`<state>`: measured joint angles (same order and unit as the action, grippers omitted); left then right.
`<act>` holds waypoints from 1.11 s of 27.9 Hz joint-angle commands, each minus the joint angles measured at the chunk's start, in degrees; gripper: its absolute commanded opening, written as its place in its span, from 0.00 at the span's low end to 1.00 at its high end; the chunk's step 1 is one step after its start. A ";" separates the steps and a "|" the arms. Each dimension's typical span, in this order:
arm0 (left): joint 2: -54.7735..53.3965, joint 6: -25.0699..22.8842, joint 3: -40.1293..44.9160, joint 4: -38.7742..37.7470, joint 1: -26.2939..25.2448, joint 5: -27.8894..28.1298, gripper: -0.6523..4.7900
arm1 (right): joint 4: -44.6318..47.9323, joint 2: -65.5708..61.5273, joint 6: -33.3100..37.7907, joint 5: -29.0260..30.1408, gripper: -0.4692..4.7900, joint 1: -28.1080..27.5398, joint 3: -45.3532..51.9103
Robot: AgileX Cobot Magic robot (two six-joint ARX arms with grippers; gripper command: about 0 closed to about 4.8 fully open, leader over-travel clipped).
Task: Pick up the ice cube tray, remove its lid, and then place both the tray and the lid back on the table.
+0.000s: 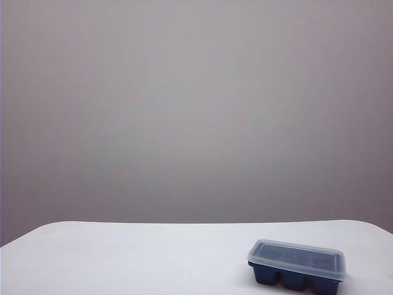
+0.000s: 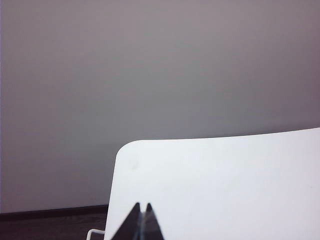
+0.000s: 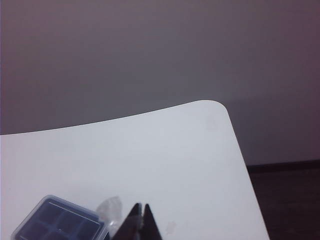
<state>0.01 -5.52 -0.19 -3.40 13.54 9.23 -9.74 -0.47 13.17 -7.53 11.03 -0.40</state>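
Sitting at the lower right of the exterior view, on the white table [image 1: 123, 258], was the ice cube tray [image 1: 295, 279], dark navy, with the frosted lid [image 1: 298, 258] still seated on top and overhanging its sides. Showed only three rounded cells along the near side; ran off the bottom edge of the frame there, so could not make out the contact with the table beneath. Blurred through the translucent plastic, with the compartments seen only as darker patches.

Appeared nowhere in the exterior view, either arm.

Poked up at the bottom edge of the left wrist view, the left gripper [image 2: 142, 207], as two dark tips pressed together with no gap, holding nothing; cut off below by the frame. Lay beyond it a bare rounded corner of the table [image 2: 215, 175] and the grey wall.

Showed the same way at the bottom centre of the right wrist view, the right gripper [image 3: 142, 207], tips closed tight and empty. Sat near it at the lower left the ice cube tray [image 3: 60, 225], not touching, clipped by the bottom edge, with four cells dimly visible through the lid [image 3: 102, 231]. Could not identify a pale smudge [image 3: 111, 206] on the table [image 3: 175, 160] beside the tray's corner.
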 commanded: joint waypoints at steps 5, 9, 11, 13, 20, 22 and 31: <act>-0.04 0.02 -0.17 0.46 0.00 0.17 0.12 | 0.48 0.00 -0.13 -0.04 0.09 0.00 0.35; -0.04 1.25 -0.17 0.48 0.00 -0.26 0.12 | 0.00 0.00 0.02 0.46 0.09 0.02 0.35; -0.04 3.96 -0.17 1.03 0.00 -0.77 0.12 | 0.00 0.00 1.18 1.84 0.09 0.02 0.35; -0.07 5.68 -0.17 2.64 0.00 -2.36 0.12 | 1.27 0.00 2.56 2.93 0.09 0.02 0.35; -1.31 7.89 -7.02 6.23 0.00 -5.35 0.11 | 5.33 -0.11 3.69 0.85 0.08 0.00 -3.10; -4.74 9.01 -12.63 5.05 0.00 -5.44 0.11 | 5.57 -0.66 3.45 -3.63 0.08 -0.15 -5.90; -23.23 0.98 -26.25 5.49 0.00 -16.04 0.11 | 6.80 -12.02 3.23 -0.66 0.08 -0.26 -13.90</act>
<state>-21.21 -1.72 -24.58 1.91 13.54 -2.72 -3.90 -10.57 16.67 -9.82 10.72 -12.82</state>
